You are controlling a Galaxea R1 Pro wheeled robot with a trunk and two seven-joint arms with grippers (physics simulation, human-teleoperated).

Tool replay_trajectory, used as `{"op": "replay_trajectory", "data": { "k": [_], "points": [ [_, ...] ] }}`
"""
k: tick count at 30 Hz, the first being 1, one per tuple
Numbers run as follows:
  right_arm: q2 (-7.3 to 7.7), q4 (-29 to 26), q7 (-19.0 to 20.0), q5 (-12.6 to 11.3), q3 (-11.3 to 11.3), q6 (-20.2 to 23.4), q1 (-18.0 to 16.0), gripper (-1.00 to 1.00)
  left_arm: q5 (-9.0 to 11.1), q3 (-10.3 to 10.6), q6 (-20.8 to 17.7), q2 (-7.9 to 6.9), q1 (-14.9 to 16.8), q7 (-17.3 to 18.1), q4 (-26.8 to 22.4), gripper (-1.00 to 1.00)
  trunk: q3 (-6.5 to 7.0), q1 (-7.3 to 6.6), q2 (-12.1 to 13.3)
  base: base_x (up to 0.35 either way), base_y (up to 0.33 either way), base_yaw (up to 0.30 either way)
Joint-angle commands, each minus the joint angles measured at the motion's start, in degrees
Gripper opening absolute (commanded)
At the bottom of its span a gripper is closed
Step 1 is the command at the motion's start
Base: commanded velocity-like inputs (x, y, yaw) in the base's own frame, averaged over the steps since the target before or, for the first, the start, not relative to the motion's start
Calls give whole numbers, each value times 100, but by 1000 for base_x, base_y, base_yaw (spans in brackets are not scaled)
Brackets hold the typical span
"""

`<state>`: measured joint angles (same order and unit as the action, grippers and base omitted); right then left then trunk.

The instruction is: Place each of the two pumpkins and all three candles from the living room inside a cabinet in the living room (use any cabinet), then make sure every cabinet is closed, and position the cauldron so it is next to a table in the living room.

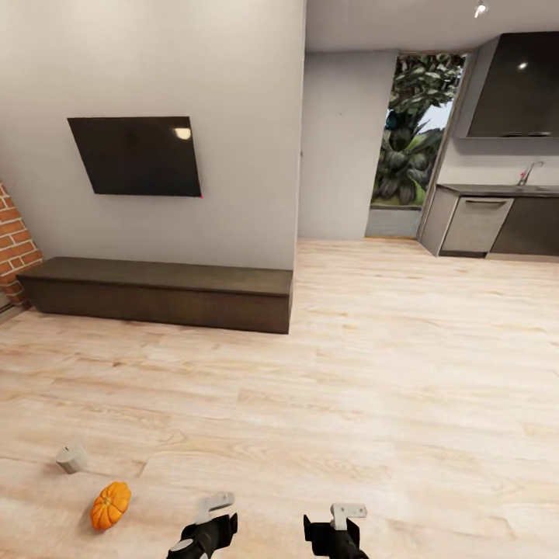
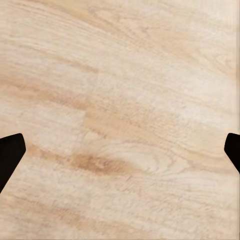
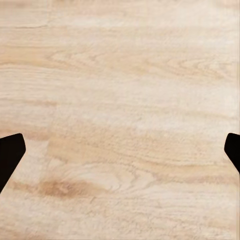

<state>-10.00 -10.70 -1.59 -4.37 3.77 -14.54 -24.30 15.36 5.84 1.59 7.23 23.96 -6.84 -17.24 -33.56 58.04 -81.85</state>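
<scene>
Head view, left to right: candle (image 1: pixel 71 458) and pumpkin (image 1: pixel 110 505) lie on the floor (image 1: pixel 349 404) at lower left, near each other, not touching; nothing holds either.
Candle: standing upright; likely light, stiff, smooth, so it may tip. Best taken across the cylinder's middle.
Pumpkin: sitting upright; likely light and rigid, ribs give some purchase. Grip across the widest part, not the stem.
Cabinet (image 1: pixel 159 293): low dark unit against the wall under the TV (image 1: pixel 136 155), well apart from both items. Fronts look shut, seams too faint to tell.
Left gripper (image 1: pixel 203 522): near the pumpkin, on its right. Wrist view has finger (image 2: pixel 10 155) tips spread wide over bare floor, so released, empty.
Right gripper (image 1: pixel 338 522): fingers (image 3: pixel 10 155) likewise spread, released, empty.
Obstacles: open floor between items and cabinet. Brick column (image 1: pixel 14 248) beside cabinet's left end; kitchen counter (image 1: pixel 489 221) far right, out of the way.
Risk: candle tipping over when pinched.
</scene>
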Motion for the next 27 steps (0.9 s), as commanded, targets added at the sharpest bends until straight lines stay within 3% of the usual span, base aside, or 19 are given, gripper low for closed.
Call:
{"op": "replay_trajectory", "data": {
  "k": [1, 27],
  "points": [
    [0, 7, -17, -46, 41, -22, -4, 100, 55, 49, 17, -3, 3, -37, 1, 100, -5, 3, -2, 318, -118, 0],
    [0, 7, -17, -46, 42, -23, -4, 100, 55, 42, 28, -3, 2, -37, 1, 100, -5, 3, -2, 320, -51, -31]
  ]
}}
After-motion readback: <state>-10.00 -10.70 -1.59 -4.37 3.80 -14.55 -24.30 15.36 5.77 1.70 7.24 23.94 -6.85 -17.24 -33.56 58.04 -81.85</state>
